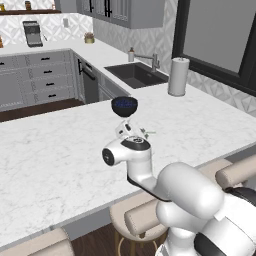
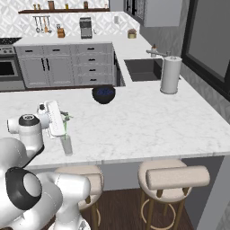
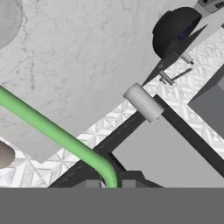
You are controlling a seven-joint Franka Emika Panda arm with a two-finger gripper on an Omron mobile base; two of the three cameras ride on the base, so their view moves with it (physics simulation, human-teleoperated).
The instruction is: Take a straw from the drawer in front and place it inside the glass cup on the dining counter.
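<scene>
My gripper (image 2: 60, 120) hangs tilted over the dining counter (image 2: 148, 121) near its front edge and is shut on the straw (image 3: 52, 129). In the hand view the bright green straw runs from between the fingertips out past the left edge. The bent tip of the straw (image 1: 150, 133) pokes out beside the hand in the left base view. The glass cup (image 2: 66, 144) stands on the counter just under the gripper. A thin green line of the straw (image 2: 64, 130) drops towards the cup's rim. I cannot tell whether its end is inside. The drawer is out of view.
A dark blue bowl (image 1: 124, 106) sits on the counter just beyond the hand. A paper towel roll (image 1: 178, 76) stands at the far right beside the sink (image 1: 136, 74). Tan stools (image 2: 173, 177) are tucked under the counter's front edge.
</scene>
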